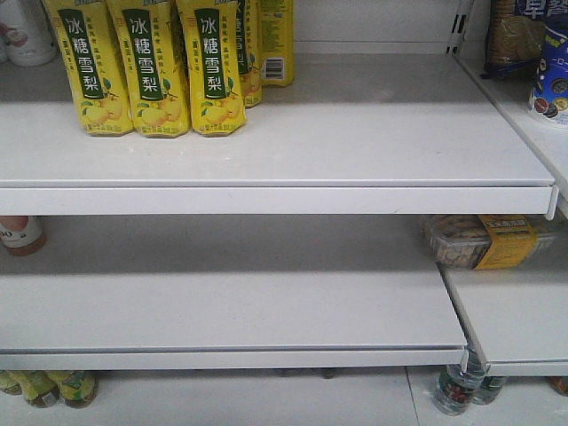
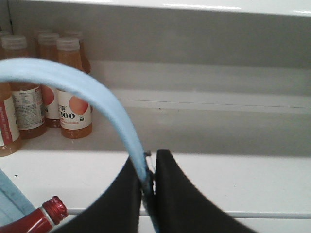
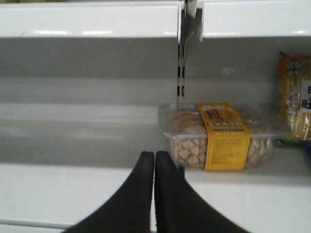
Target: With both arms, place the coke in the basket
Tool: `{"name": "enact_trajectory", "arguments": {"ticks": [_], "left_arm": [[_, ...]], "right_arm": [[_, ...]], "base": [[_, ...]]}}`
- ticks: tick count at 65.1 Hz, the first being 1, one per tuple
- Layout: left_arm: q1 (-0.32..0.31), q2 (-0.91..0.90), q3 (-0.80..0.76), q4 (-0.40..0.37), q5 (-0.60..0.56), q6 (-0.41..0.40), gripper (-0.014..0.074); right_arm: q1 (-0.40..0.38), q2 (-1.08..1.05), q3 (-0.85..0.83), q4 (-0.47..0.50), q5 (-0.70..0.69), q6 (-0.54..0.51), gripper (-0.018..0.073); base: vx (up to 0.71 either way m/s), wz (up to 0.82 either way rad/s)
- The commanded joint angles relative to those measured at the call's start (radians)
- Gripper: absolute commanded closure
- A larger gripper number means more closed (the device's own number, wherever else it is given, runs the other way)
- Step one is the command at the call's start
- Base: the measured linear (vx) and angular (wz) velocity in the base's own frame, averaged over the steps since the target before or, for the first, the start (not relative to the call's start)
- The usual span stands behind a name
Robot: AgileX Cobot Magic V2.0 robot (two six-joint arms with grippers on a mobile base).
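Coke, a slim red-capped plastic bottle [image 2: 46, 218], seems to lie beside the light blue plastic basket's wall [image 2: 12, 199], probably inside. Left gripper [image 2: 148, 182] pinches the basket's handle [image 2: 73, 82]; right gripper [image 3: 154, 167] is closed, empty.

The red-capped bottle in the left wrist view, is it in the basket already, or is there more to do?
It looks nearly done. The red-capped, red-labelled plastic bottle lies low beside the light blue plastic basket's wall, seemingly inside. The left hand is shut on the pale blue swing handle. The right hand is shut and holds nothing. Only carrying seems left.
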Motion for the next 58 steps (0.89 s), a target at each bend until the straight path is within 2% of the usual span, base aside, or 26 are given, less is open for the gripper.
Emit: {"name": "enact_trajectory", "arguments": {"ticks": [1, 58], "left_arm": [[0.0, -0.022, -0.009, 0.054, -0.155, 0.054, 0.0602], [0.0, -0.022, -0.009, 0.054, -0.155, 0.054, 0.0602]], "right_arm": [[-0.003, -0.024, 0.013, 0.013, -0.121, -0.012, 0.0569], [-0.003, -0.026, 0.013, 0.012, -0.121, -0.008, 0.0569]], "base": [[0.0, 0.0], [0.0, 0.0]]}}
